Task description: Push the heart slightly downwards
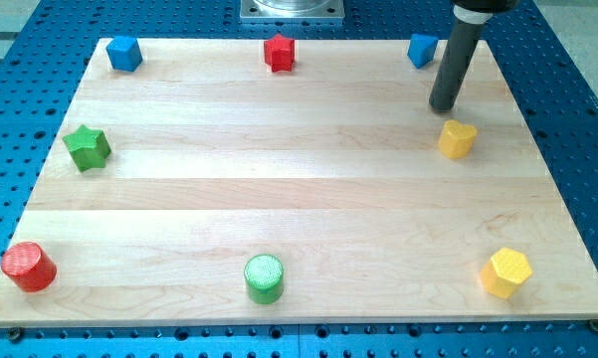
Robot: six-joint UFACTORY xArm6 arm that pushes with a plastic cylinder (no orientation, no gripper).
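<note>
Heart block, yellow (457,138), lies near the view's right edge of the wooden board (279,189). Just above it, a little to the left, my tip (443,106) stands on the board, not touching it (the rod has no jaws and holds nothing). Blue block (422,49) sits near the rod, toward the top. Yellow hexagon (504,272) is well apart, at bottom right.

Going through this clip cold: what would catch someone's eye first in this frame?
The dark rod coming down at the view's top right stands out first; my tip sits just above the yellow heart, close to it, though contact cannot be made out. After that, the eye goes to the bright blocks ringing the pale wooden board, such as the red cylinder at bottom left and the green star on the left.
</note>
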